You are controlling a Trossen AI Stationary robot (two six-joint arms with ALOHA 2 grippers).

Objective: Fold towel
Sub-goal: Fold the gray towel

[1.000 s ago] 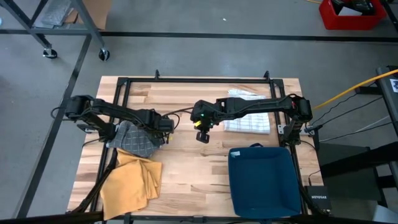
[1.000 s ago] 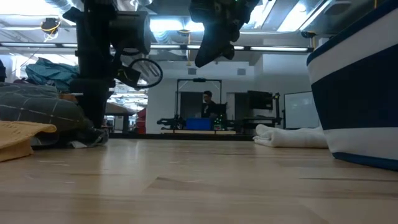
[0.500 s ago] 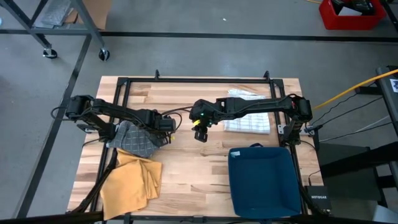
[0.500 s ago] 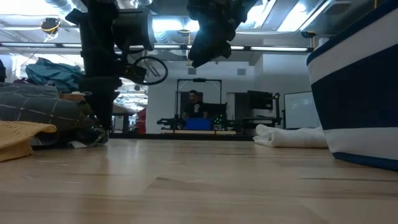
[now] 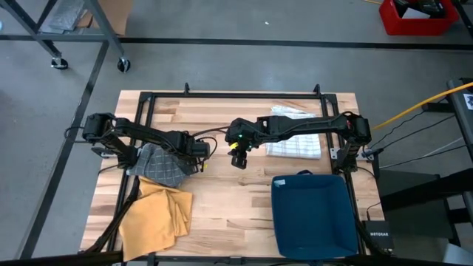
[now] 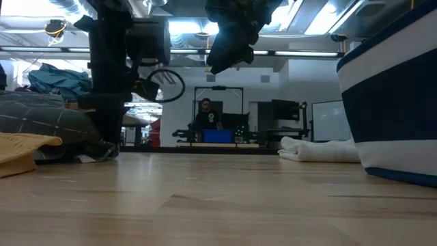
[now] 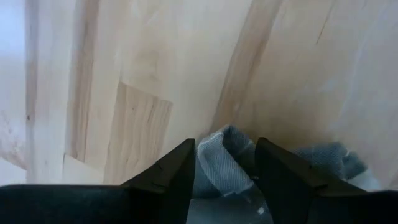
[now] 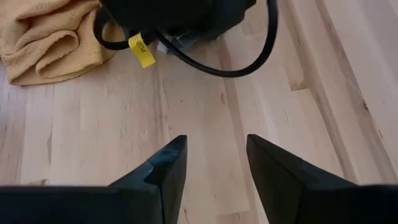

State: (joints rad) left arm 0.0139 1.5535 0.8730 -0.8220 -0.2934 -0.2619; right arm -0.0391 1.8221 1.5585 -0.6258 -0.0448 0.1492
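A grey checked towel [image 5: 161,168] lies bunched on the table's left side, partly over a yellow towel [image 5: 155,214] nearer the front. My left gripper [image 5: 196,154] stands low at the grey towel's right edge, open, with a raised fold of the cloth [image 7: 217,163] between its fingers. My right gripper [image 5: 237,160] hangs open above bare wood at the table's middle, holding nothing. In the right wrist view it [image 8: 214,143] points toward the left arm and the yellow towel [image 8: 50,37]. My left gripper comes at the grey towel's right edge from above, pointing down. A bunched fold [image 7: 214,155] lies in the gap between its fingers [image 7: 177,171]. Whether the fingers touch the cloth, I cannot tell. The towel rests on the table.
A folded white towel [image 5: 295,144] lies at the far right. A blue bin [image 5: 314,214] stands at the near right and fills the low view's right side [image 6: 396,102]. Bare wood lies between the grippers and the front edge. A person [image 6: 205,113] stands far behind the table.
My right gripper has opened and shifted slightly toward the table's left edge, staying up off the wood. The grey towel has kept its place.
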